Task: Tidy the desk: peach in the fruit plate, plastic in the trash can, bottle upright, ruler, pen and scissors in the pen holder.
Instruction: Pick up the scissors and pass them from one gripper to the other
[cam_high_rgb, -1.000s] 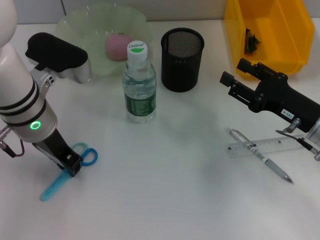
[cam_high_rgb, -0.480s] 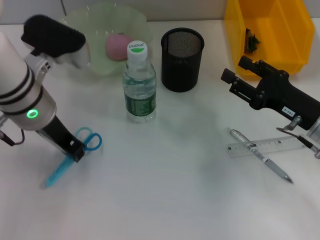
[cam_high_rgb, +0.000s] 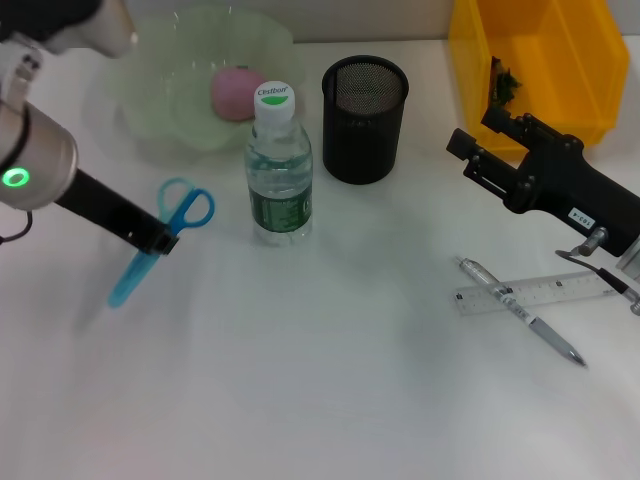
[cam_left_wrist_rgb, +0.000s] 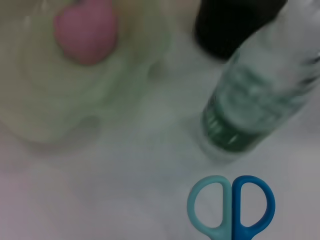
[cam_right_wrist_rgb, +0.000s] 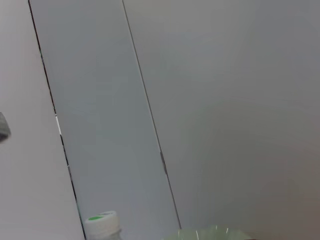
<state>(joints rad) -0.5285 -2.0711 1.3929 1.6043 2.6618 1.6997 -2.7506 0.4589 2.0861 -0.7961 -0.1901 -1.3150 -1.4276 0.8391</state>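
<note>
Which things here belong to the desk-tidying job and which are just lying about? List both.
Job: scissors held in the left gripper, peach in the fruit plate, upright bottle, mesh pen holder, pen, ruler, yellow trash can.
Lying about: nothing; the right gripper waits beside the trash can.

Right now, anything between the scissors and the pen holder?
Yes. The left claw holds the scissors lifted left of the upright bottle, which stands on the straight line to the pen holder. Going over or around it looks necessary.
</note>
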